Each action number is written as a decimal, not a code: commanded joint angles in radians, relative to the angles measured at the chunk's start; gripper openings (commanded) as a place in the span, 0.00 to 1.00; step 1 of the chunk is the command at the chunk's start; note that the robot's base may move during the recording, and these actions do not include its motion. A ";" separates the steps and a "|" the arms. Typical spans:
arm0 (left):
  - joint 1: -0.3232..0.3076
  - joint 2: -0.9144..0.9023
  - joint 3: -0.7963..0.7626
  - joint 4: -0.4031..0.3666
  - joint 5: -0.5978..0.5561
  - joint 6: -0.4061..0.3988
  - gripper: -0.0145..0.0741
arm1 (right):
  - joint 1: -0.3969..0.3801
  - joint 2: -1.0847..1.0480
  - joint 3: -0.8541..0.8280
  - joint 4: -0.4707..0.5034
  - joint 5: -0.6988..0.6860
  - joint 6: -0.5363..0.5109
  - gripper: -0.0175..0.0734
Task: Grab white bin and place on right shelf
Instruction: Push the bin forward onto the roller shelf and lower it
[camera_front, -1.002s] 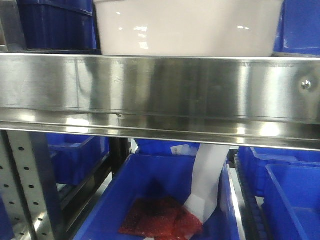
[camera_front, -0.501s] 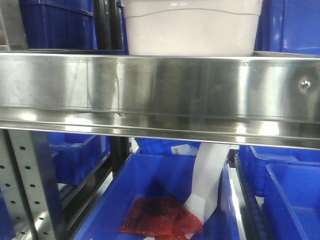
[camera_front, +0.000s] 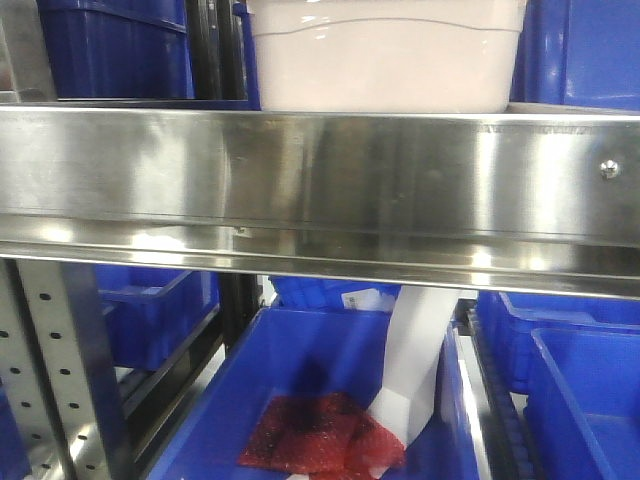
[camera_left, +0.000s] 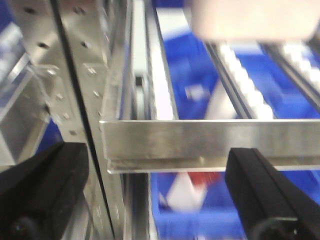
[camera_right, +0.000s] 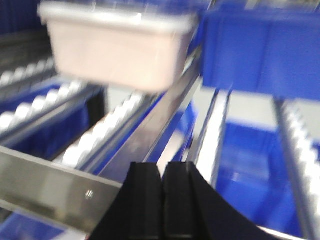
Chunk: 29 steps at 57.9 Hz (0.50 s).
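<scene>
The white bin sits on the steel shelf, far behind its rail, seemingly placed. The left tool is spread and the right tool pressed together, both empty; only backing off seems left.

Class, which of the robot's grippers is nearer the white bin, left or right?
Right, probably. The right gripper, shut, is at the front rail, with the white bin ahead-left. The left gripper, open, sits short of that rail, the bin farther beyond.

blue crates below; white roller tracks; bright glare.
</scene>
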 joint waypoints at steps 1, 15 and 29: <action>-0.006 -0.097 0.068 -0.026 -0.172 -0.006 0.03 | 0.002 -0.052 0.012 0.018 -0.150 0.003 0.27; -0.006 -0.294 0.188 -0.037 -0.181 -0.006 0.03 | 0.002 -0.093 0.046 0.019 -0.170 0.003 0.27; -0.006 -0.314 0.189 -0.061 -0.135 -0.006 0.03 | 0.002 -0.093 0.046 0.019 -0.170 0.003 0.27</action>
